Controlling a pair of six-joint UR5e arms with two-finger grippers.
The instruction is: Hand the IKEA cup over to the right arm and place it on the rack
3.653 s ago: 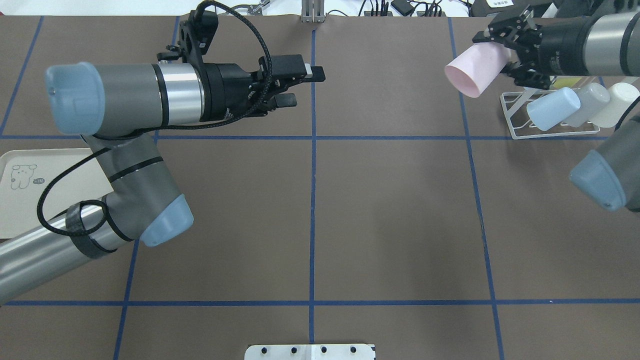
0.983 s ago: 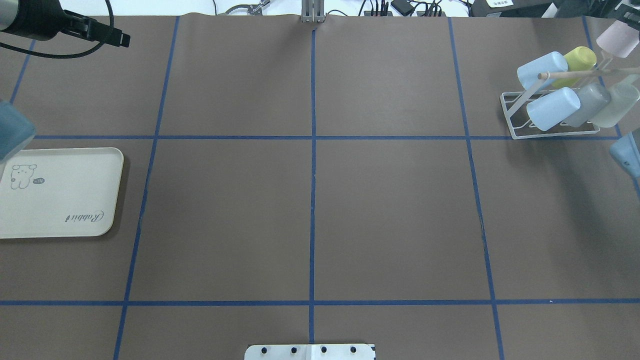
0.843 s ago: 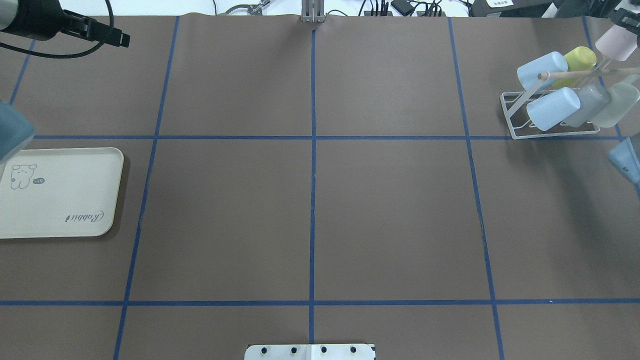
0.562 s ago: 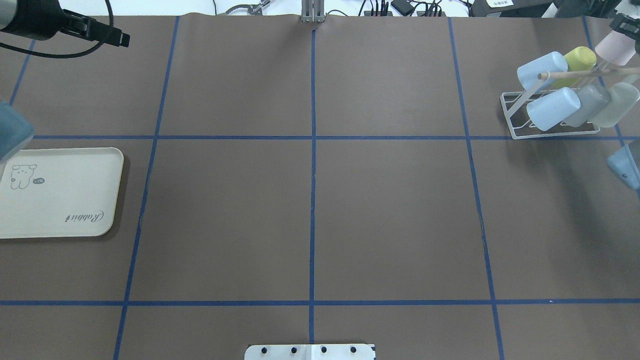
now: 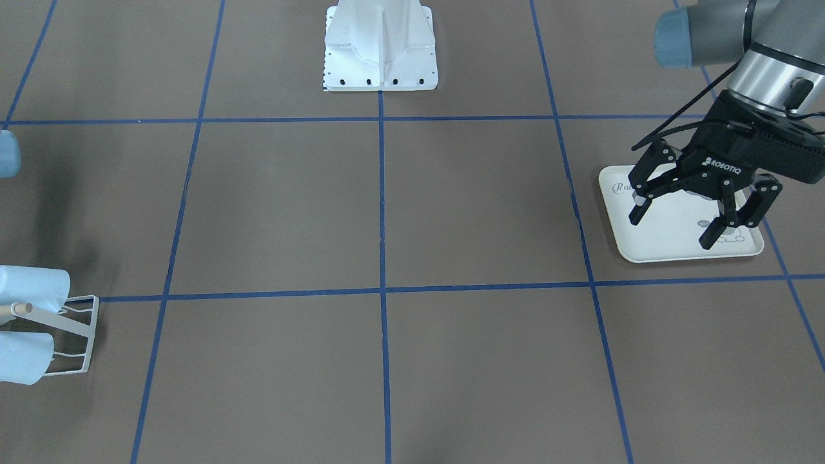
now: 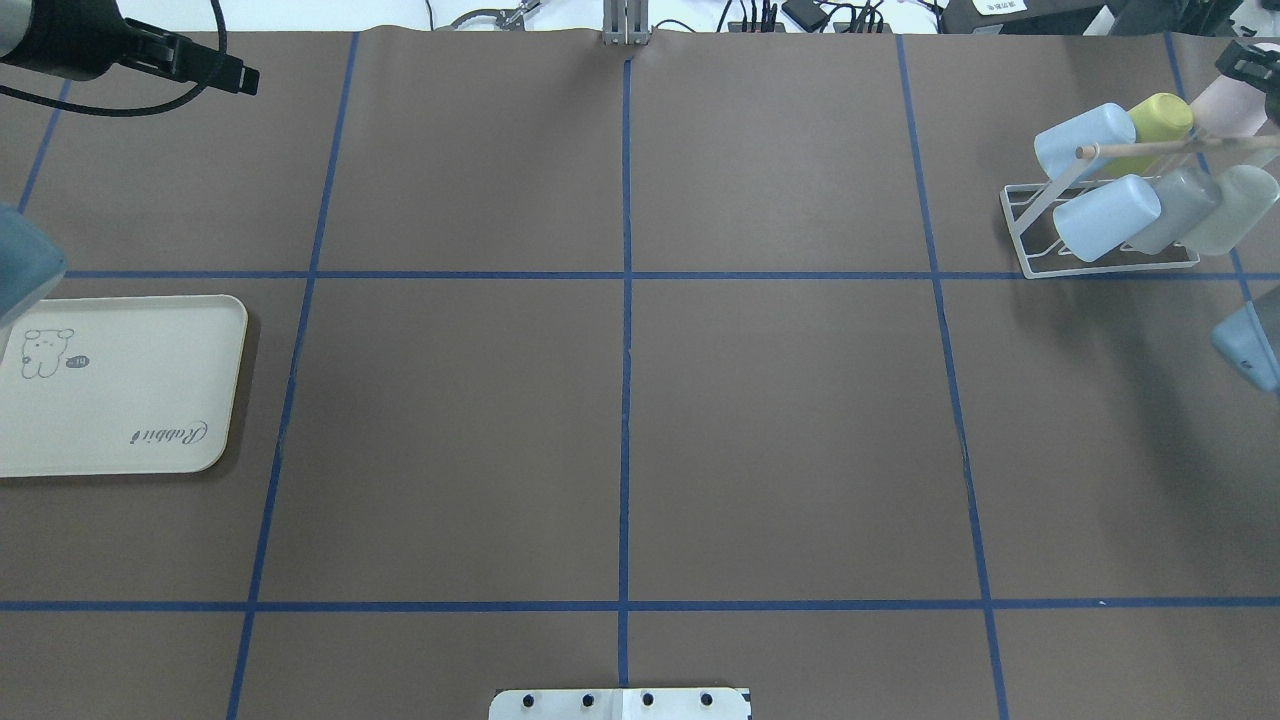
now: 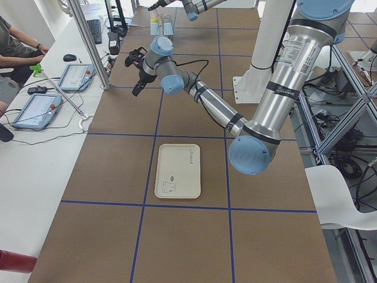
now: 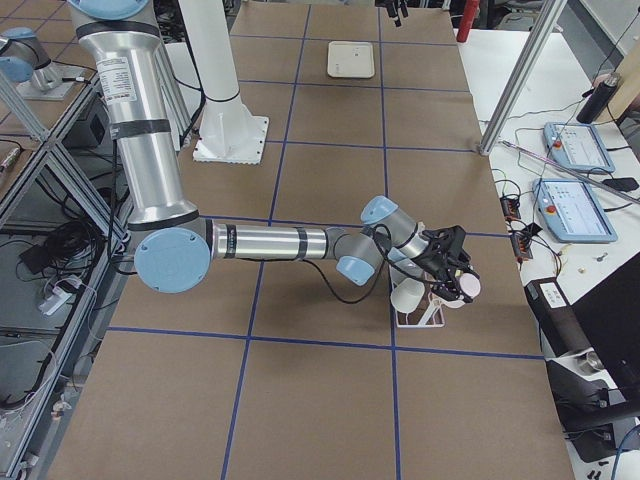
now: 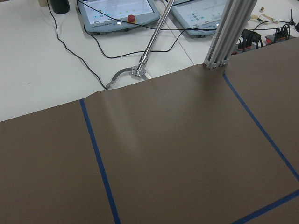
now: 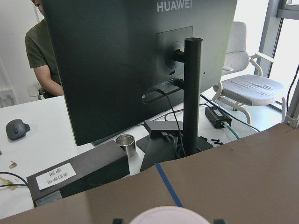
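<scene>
The right gripper clamps the pink cup by the rack; the left gripper hangs spread, well apart from the tray.

brown table (blue grid), monitor, chair

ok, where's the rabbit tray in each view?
Front-facing: tray at right.
Overhead: tray at left edge.
Exterior left: tray at centre.
Exterior right: tray at top, far end.
Left wrist: absent.
Right wrist: absent.
Shared landmark: white base plate.
</scene>
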